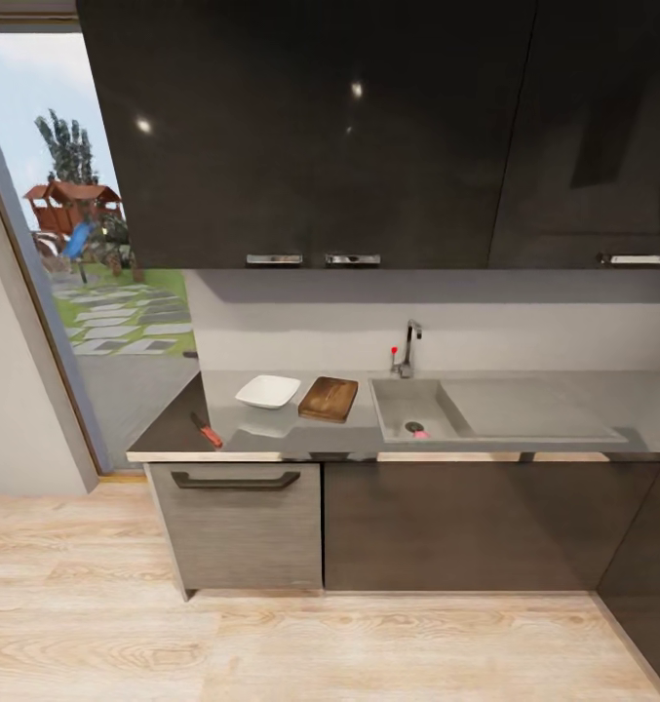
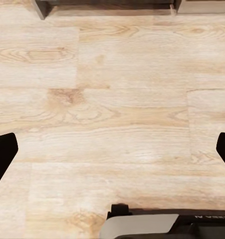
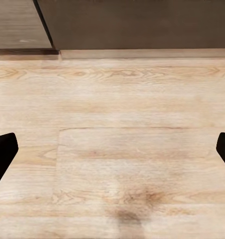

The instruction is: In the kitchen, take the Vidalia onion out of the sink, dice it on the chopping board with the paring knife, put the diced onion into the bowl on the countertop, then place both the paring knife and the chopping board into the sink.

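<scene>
The wooden floor [image 1: 271,634] is nearest. On the countertop [image 1: 174,429] lie the knife [image 1: 207,430], the bowl [image 1: 267,391] and, just beside it, the chopping board [image 1: 329,398]. The sink [image 1: 437,405] holds something small and pale by the drain; whether it is the onion I cannot tell. The left gripper [image 2: 112,149] and the right gripper [image 3: 112,149] both have their jaws wide apart, holding nothing.

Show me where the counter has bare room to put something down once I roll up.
Widest free patch: the drainboard right of the sink basin. A smaller strip runs along the countertop front edge, between the paring knife and the basin. The left end is crowded: knife, bowl and chopping board sit close together.
</scene>
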You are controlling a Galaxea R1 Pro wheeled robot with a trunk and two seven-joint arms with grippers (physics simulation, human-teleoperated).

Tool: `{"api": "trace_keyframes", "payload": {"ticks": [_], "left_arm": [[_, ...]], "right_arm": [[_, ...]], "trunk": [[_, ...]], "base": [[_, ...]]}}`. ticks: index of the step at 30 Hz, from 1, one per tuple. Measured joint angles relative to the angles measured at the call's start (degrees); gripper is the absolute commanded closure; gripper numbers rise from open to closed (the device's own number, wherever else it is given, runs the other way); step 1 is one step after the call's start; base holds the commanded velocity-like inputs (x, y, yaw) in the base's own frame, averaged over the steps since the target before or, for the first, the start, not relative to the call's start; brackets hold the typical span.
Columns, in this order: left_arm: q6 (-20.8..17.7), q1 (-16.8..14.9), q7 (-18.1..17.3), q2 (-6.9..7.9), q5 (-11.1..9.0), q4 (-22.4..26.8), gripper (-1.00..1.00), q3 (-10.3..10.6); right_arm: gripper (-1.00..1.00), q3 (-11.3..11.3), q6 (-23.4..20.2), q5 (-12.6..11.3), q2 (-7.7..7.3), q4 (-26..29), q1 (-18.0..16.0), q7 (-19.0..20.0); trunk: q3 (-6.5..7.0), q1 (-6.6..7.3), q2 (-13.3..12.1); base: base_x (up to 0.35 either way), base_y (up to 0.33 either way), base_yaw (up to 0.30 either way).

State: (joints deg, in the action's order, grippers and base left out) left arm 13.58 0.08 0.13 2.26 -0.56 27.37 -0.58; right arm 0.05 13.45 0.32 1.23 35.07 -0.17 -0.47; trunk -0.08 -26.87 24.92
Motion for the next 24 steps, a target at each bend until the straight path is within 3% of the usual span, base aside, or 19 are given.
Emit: {"api": "trace_keyframes", "payload": {"ticks": [5, 24], "left_arm": [[0.00, 0.00, 0.00, 0.01, 0.00, -0.03, -1.00, 0.00], [0.00, 0.00, 0.03, 0.01, 0.00, -0.02, -1.00, 0.00]], "right_arm": [[-1.00, 0.00, 0.00, 0.01, 0.01, -0.04, 0.00, -0.01], [-1.00, -0.02, 0.00, 0.05, 0.00, -0.05, 0.00, -0.01]], "trunk": [[0.90, 1.10, -2.01], [0.91, 1.10, -2.03]], "base": [[0.000, 0.000, 0.000], [0.000, 0.000, 0.000]]}}
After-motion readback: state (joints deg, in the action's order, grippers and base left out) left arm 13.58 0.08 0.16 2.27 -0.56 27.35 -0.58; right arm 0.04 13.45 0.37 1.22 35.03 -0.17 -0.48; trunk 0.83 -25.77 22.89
